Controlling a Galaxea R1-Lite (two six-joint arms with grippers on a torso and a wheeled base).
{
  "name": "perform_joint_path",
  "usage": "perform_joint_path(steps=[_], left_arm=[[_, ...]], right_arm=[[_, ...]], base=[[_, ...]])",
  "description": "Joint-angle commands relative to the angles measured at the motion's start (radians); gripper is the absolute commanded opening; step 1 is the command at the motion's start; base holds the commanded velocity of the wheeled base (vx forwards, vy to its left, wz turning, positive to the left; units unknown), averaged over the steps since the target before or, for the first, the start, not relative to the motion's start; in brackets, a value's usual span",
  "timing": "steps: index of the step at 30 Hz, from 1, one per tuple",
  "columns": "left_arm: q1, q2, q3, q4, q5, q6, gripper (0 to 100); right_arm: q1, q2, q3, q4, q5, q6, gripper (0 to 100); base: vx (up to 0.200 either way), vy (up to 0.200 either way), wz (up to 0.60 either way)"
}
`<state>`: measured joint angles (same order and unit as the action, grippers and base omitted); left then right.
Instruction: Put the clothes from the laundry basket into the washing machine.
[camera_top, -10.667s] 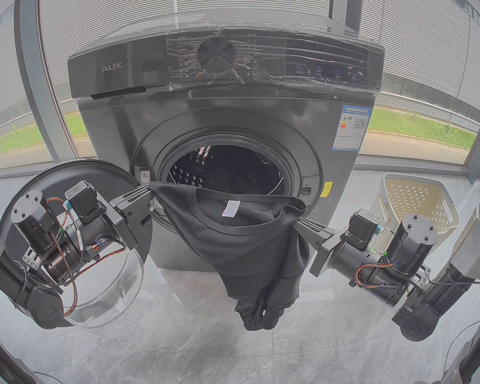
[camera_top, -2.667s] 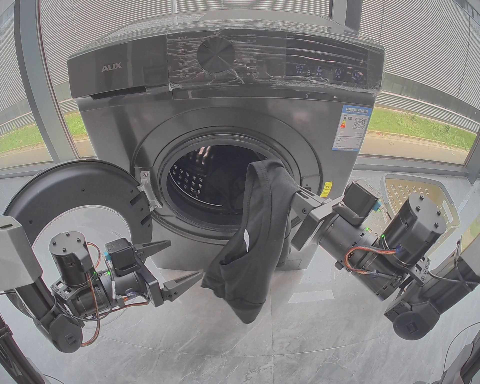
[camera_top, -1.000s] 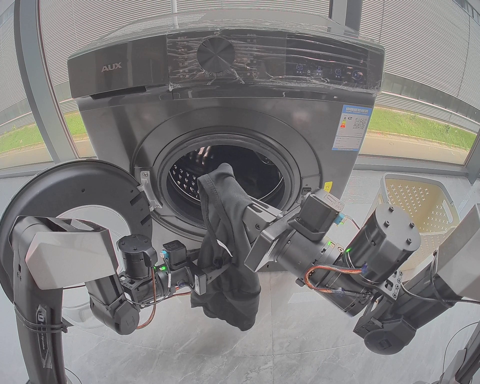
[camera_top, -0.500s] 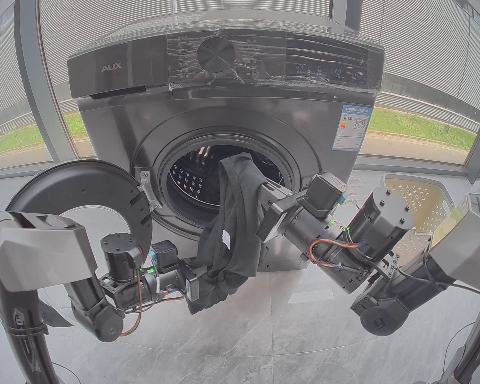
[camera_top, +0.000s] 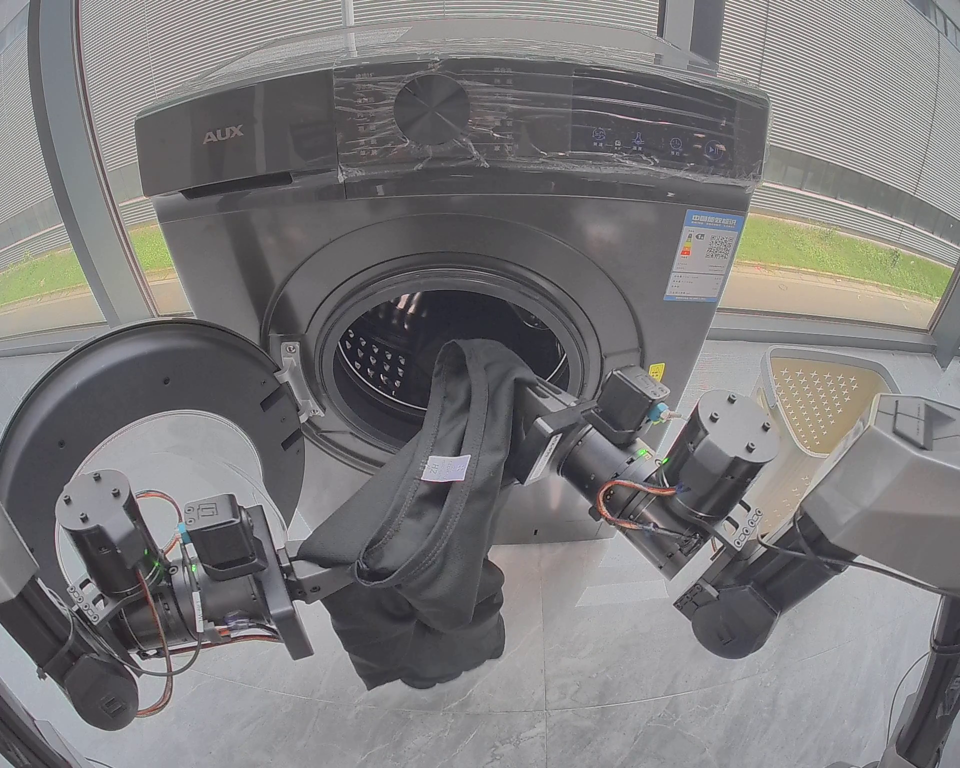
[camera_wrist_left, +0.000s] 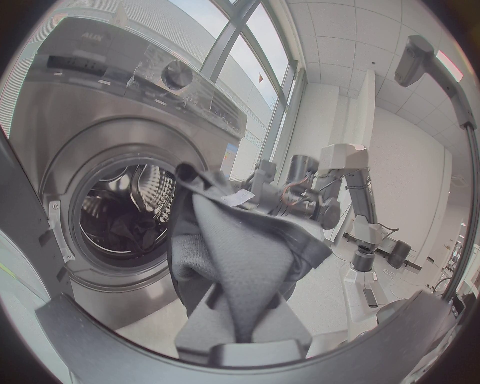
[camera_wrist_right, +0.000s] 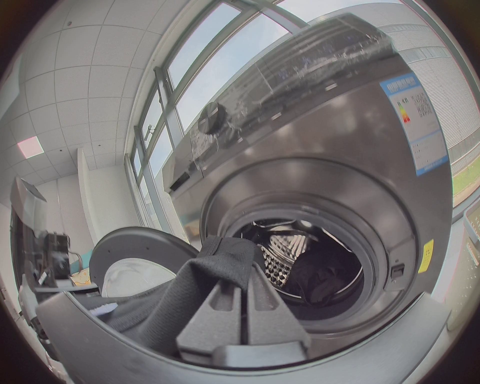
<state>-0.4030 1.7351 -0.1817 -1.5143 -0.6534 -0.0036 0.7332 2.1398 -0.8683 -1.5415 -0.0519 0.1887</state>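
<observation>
Washing machine (camera_top: 250, 240) stood with round door (camera_top: 150, 400) swung open at left. Laundry basket (camera_top: 830, 400) sat on floor at right. Black garment (camera_top: 430, 540) hung before drum opening, stretched between claws: right gripper (camera_wrist_right: 245, 280) pinched upper edge at drum mouth, left gripper (camera_top: 325, 577) pinched lower fold.

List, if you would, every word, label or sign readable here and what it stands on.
Brand lettering on the washing machine: short capitals, a maker's name, not quoted.
Blue-edged label: coloured bars, square code; print too small.
Yellow sticker: too small.
Control panel: lit icons, no legible words.
White tag on the black garment: blurred.
</observation>
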Motion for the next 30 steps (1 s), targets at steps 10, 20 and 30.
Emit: perform_joint_path(steps=[10, 20, 30], left_arm=[[0.029, -0.081, -0.015, 0.0, -0.005, -0.009, 0], [0.046, -0.072, -0.036, 0.0, 0.084, -0.018, 0], [0.019, -0.085, -0.045, 0.0, 0.322, -0.01, 0]], right_arm=[[0.035, 0.086, 0.064, -0.005, 0.003, 0.011, 0], [0.035, -0.009, 0.373, -0.006, 0.015, -0.035, 100], [-0.094, -0.118, 0.506, -0.006, -0.071, -0.015, 100]], base=[[0.0, 0.0, 0.0], [0.0, 0.0, 0.0], [0.0, 0.0, 0.0]])
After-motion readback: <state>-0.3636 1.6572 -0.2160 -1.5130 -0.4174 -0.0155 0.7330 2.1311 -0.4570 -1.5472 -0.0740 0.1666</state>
